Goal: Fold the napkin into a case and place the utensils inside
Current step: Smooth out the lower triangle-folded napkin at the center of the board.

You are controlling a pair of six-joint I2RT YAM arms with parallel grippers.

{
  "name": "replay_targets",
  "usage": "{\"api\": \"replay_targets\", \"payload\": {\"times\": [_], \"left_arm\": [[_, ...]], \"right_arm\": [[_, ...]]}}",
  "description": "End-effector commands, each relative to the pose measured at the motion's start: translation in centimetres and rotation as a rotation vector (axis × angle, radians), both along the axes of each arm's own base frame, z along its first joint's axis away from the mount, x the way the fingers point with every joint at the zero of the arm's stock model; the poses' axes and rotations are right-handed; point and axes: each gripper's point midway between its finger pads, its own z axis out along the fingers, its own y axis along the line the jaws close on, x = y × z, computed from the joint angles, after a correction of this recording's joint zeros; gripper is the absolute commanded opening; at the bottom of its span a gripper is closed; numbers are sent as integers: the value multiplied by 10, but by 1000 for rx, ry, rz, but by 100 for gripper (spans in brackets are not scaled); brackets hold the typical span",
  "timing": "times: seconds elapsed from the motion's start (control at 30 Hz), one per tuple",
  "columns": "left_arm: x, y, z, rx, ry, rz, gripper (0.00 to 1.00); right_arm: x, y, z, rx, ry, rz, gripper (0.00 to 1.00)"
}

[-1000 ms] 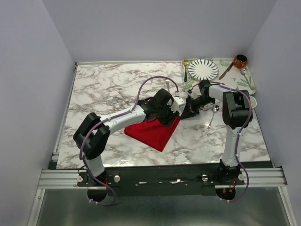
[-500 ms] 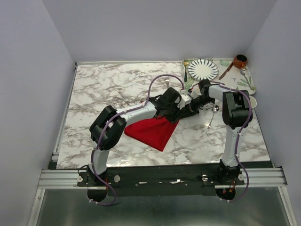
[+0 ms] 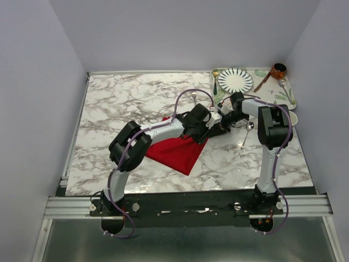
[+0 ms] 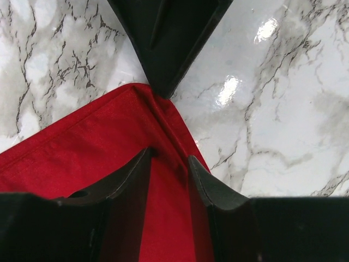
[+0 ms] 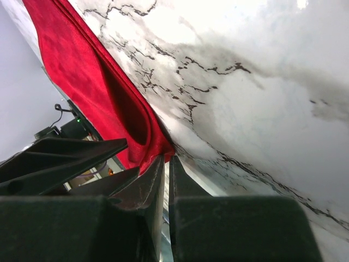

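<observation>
Marble table [image 3: 120, 98], centre frame: the part-folded napkin [image 3: 177, 153] lies flat. Left gripper [image 4: 169, 154], jaws spread, straddles its upper-right hem; right gripper [image 5: 165, 158] pinches that corner's tip. Folding appears under way; next, the left jaws likely must close.

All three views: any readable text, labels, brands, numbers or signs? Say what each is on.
No readable text in any view.
napkin: plain red, no tag or print showing.
striped plate: stripes only, no lettering.
tray: green pattern only, too small to tell any mark.
marble table: veining only.
</observation>
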Motion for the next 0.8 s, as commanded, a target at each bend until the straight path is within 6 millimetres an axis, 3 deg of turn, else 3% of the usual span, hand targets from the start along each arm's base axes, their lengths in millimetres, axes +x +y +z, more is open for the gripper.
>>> {"api": "replay_targets", "payload": {"times": [0.0, 0.2, 0.43, 0.53, 0.77], "left_arm": [[13, -6, -3, 10, -33, 25, 42], [14, -7, -3, 8, -35, 14, 30], [7, -12, 3, -18, -15, -7, 5], [2, -14, 7, -24, -16, -20, 0], [-8, -14, 8, -27, -4, -35, 0]], "right_arm": [[-8, -1, -14, 5, 55, -13, 15], [-9, -2, -16, 3, 61, -14, 15], [-11, -2, -19, -2, 63, -12, 15], [-10, -2, -20, -5, 62, -12, 15], [-10, -3, -21, -10, 64, -13, 15]]}}
